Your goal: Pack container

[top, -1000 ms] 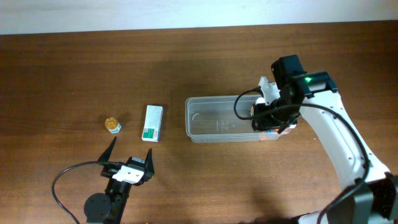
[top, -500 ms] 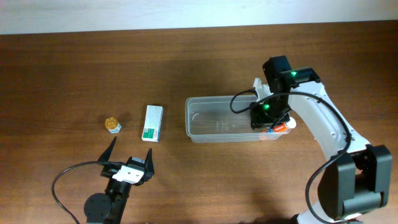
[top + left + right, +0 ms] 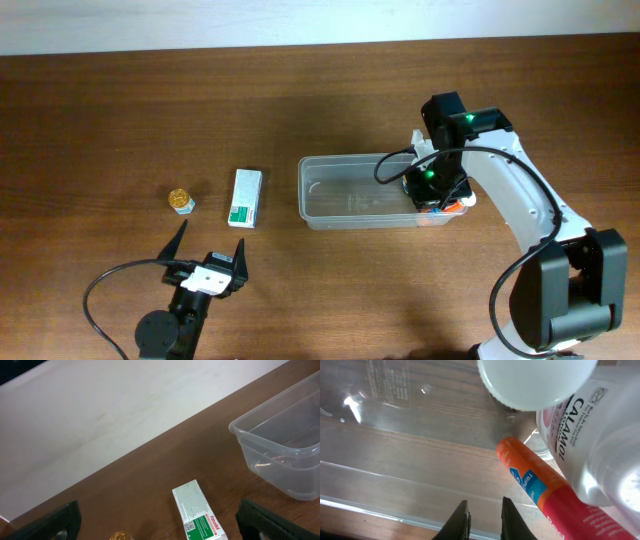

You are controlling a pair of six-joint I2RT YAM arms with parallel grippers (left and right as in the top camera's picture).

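The clear plastic container (image 3: 350, 192) lies at mid-table; it also shows in the left wrist view (image 3: 280, 450). My right gripper (image 3: 432, 188) hangs over its right end. In the right wrist view the right gripper (image 3: 485, 522) has its fingers a narrow gap apart with nothing between them, above the container's floor (image 3: 420, 460). Beside it lie a clear Calamol bottle with a white cap (image 3: 535, 380) and an orange-and-red tube (image 3: 540, 492). My left gripper (image 3: 208, 262) is wide open and empty near the front edge.
A white-and-green Panadol box (image 3: 245, 197) lies left of the container and shows in the left wrist view (image 3: 200, 515). A small gold-capped bottle (image 3: 181, 201) stands further left. A white wall band runs along the table's far edge.
My right arm has swung slightly left over the container's right end, then held nearly still. The left arm has not moved.
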